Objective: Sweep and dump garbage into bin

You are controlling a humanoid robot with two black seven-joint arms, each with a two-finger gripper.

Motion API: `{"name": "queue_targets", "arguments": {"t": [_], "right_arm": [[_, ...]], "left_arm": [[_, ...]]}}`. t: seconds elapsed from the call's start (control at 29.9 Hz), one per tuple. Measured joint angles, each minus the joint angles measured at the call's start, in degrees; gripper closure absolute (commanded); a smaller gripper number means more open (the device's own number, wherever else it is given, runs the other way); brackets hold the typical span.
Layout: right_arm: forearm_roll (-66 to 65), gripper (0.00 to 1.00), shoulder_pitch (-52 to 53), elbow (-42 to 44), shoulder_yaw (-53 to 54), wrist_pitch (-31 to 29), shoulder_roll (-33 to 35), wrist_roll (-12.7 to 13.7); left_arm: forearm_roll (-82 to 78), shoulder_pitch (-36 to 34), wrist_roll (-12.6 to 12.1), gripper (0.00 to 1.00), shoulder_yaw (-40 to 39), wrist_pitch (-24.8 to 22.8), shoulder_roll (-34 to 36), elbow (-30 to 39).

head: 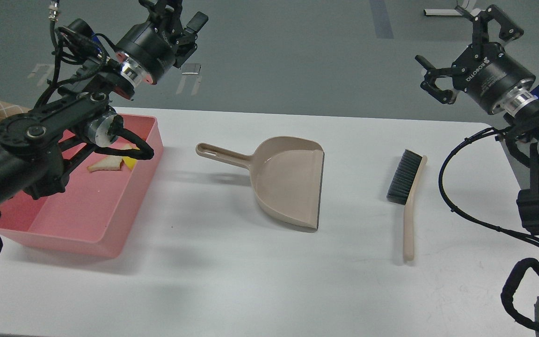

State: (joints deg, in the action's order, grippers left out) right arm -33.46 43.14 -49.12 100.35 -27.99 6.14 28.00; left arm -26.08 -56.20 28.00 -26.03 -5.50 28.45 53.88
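Bread slice [105,164] and sponge piece [130,162] lie inside the pink bin [110,220]. Right of the bin rest an empty dustpan [288,180], then a brush [407,187]. Left gripper [176,18] and right gripper [456,51] hover spread, empty. Risk: the left arm's cable, looped above the bin, could snag its rim.

Left black arm [40,140] covers much of the yellow sponge chunk [129,162] and the shallow pink plastic tub's [110,224] far-left wall. Left end effector [176,18] cut off by top edge; finger spread unreadable.
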Motion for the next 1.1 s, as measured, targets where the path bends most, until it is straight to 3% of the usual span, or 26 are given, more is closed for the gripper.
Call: {"name": "queue_targets", "arguments": {"t": [0.23, 0.5, 0.64, 0.84, 1.1], "right_arm": [[3.7, 0.06, 6.8, 14.0, -0.6, 0.0, 0.3, 0.0], [10.6, 0.06, 8.3, 16.4, -14.3, 0.0, 0.3, 0.0], [13.8, 0.06, 7.6, 13.4, -20.1, 0.0, 0.3, 0.0], [16.6, 0.05, 2.7, 3.5, -20.7, 0.0, 0.4, 0.0], [16.9, 0.05, -3.1, -6.1, -20.4, 0.0, 2.3, 0.0]], "left_arm": [[-0.1, 0.1, 0.0, 0.02, -0.6, -3.6, -3.0, -5.5], [0.1, 0.2, 0.0, 0.02, -0.6, -4.0, -3.8, -5.8], [0.1, 0.6, 0.0, 0.02, -0.6, -5.0, -3.5, -5.3], [0.1, 1.4, 0.0, 0.02, -0.5, -8.3, -3.4, -4.8], [-0.5, 4.3, 0.0, 0.02, -0.4, -7.8, -3.6, -0.7]]}}
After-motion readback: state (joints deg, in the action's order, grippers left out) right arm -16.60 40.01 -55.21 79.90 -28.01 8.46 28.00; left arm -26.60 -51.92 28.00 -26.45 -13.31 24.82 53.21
